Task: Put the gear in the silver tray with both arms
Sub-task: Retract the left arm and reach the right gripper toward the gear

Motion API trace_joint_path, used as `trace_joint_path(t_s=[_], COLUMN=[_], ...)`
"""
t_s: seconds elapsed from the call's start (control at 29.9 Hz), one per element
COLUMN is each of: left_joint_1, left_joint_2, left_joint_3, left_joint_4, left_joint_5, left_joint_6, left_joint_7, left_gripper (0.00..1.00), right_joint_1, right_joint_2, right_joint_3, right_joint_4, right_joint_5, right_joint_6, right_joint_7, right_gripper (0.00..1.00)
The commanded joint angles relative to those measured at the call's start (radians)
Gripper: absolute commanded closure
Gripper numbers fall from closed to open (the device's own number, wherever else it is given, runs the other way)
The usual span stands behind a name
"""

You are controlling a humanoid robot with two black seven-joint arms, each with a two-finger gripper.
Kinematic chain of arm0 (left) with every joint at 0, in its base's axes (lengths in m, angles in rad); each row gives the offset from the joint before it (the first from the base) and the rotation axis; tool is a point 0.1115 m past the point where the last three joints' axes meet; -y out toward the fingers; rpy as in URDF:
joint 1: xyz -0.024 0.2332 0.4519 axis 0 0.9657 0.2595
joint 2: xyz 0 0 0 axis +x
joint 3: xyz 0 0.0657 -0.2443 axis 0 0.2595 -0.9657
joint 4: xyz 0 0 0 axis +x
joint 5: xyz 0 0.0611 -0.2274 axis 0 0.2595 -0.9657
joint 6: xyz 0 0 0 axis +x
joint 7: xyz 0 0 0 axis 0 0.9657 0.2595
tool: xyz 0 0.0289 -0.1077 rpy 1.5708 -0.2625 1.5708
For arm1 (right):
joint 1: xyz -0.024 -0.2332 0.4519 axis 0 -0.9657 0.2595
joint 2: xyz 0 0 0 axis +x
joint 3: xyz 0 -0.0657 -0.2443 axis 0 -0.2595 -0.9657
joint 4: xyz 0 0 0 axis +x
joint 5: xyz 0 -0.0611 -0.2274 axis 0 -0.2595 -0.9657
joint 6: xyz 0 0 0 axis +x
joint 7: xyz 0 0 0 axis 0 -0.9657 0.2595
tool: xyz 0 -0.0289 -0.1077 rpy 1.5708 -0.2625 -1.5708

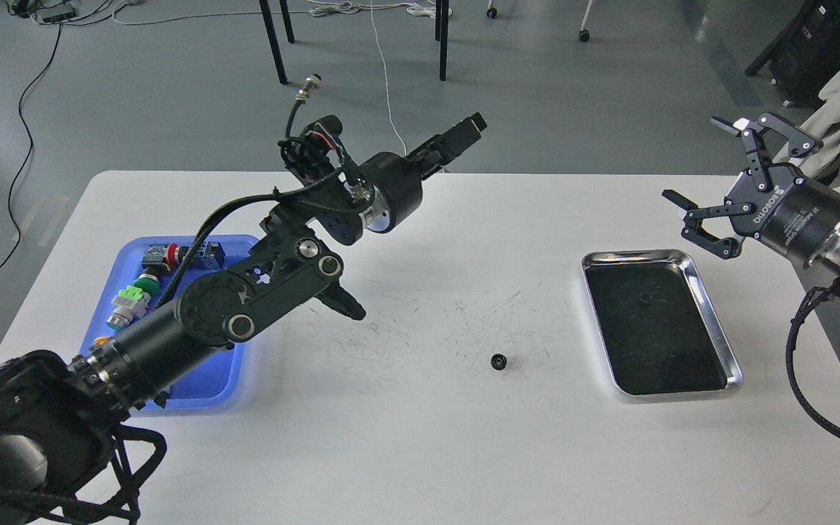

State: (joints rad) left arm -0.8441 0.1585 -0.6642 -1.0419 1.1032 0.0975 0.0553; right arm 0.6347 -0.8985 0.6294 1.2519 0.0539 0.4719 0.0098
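Note:
A small black gear (498, 361) lies alone on the white table, left of the silver tray (715, 332). The tray has a dark bottom with one small dark piece (644, 297) lying on it. My left arm is raised high over the table's far left half. Its gripper (464, 135) points up and right, well away from the gear, and holds nothing that I can see. Its fingers cannot be told apart. My right gripper (690, 158) is open and empty, hovering above the tray's far right corner.
A blue plastic tray (249, 251) with several coloured push-buttons and switches sits at the table's left, partly hidden by my left arm. Chair legs and cables stand on the floor beyond the far edge. A cloth hangs at the far right.

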Motion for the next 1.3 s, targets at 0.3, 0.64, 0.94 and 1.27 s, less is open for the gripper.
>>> trace_joint_path(t_s=[0.3,0.64,0.94,1.27], left_joint_1=[0.049,0.097,0.096,0.097], left_joint_2=[0.323,0.375,0.408,0.421], left_joint_3=[-0.101,-0.104,-0.104,-0.103], left_joint_4=[0.014,0.014,0.013,0.013], left_joint_5=[-0.641,-0.660,-0.660,-0.660], left_joint_6=[-0.028,-0.064,-0.061,-0.061], left_joint_7=[-0.023,-0.063,-0.080,-0.104], left_gripper=[0.02,0.02,0.02,0.02], right_joint_1=[0.584,1.048,1.085,1.045], right_joint_2=[-0.014,0.297,0.622,0.855], right_joint_3=[-0.655,-1.270,-1.447,-1.550], right_joint_4=[0.093,0.116,0.093,-0.028], right_joint_5=[-0.293,-0.516,-0.511,-0.506], right_joint_6=[-0.073,-0.090,-0.098,-0.107], right_joint_7=[-0.005,-0.010,-0.011,-0.011], right_gripper=[0.03,0.03,0.04,0.05])
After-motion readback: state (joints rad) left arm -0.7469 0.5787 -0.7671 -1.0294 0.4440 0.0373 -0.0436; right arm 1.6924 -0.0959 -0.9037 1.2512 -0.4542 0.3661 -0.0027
